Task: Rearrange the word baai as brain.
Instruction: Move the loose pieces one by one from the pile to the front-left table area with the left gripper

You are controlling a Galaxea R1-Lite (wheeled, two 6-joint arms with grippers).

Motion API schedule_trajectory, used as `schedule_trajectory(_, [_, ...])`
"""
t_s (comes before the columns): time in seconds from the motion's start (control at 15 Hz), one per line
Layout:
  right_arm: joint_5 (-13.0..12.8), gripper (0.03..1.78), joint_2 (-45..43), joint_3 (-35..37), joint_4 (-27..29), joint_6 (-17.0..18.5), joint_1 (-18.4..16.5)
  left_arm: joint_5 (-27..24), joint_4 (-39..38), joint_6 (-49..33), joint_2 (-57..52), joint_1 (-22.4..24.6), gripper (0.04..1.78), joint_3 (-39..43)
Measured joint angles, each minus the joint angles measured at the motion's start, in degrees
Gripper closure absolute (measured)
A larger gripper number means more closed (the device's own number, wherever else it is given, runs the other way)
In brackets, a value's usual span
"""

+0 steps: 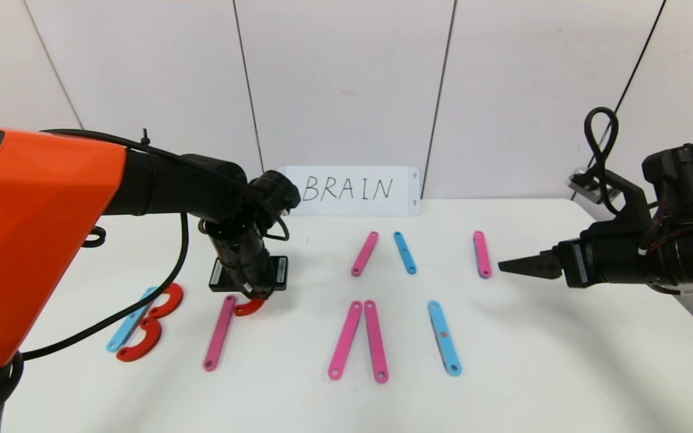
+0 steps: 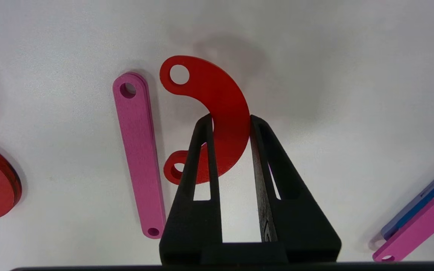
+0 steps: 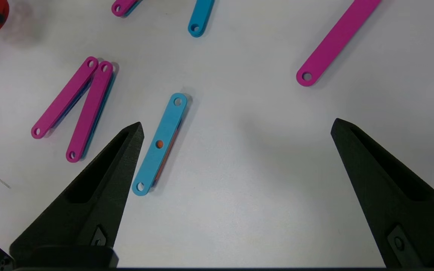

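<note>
The left pincer (image 2: pixel 231 124) is clenched on a red C-shaped curve (image 2: pixel 217 113), with one finger on each edge of its arc, so the flat piece can be carried without turning. It holds the curve just beside the upper end of a pink strip (image 1: pixel 219 332) near the left of the tabletop (image 1: pixel 533 373); I judge that this curve with the strip will make the round part of the R. To the left lies the finished B, a light-blue strip (image 1: pixel 130 320) with two red curves (image 1: pixel 153 328) touching it. The other pieces of the word are to the right: two pink strips joined like an A (image 1: pixel 357 340), a light-blue strip (image 1: pixel 444 338), and three shorter strips farther back. The white card (image 1: pixel 352 190) with BRAIN stands behind. The right pincer (image 3: pixel 236 150) hovers released at the right side, well apart, so nothing blocks the left arm.
</note>
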Motion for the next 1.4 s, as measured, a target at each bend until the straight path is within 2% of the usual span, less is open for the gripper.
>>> schedule_trajectory(0.8, [0.0,0.07,0.0,0.1,0.0,-0.1,0.0,0.3,-0.7,1.0,1.6,0.4,1.52,0.1])
schedule_trajectory(0.93, [0.0,0.07,0.0,0.1,0.0,-0.1,0.0,0.3,-1.7,1.0,1.9,0.6,1.44,0.1])
schedule_trajectory(1.13, [0.0,0.07,0.0,0.1,0.0,-0.1,0.0,0.2,-2.0,0.9,2.1,0.6,1.13,0.0])
schedule_trajectory(1.4, [0.0,0.07,0.0,0.2,0.0,-0.1,0.0,0.0,-1.8,1.0,1.9,0.5,0.45,-0.6])
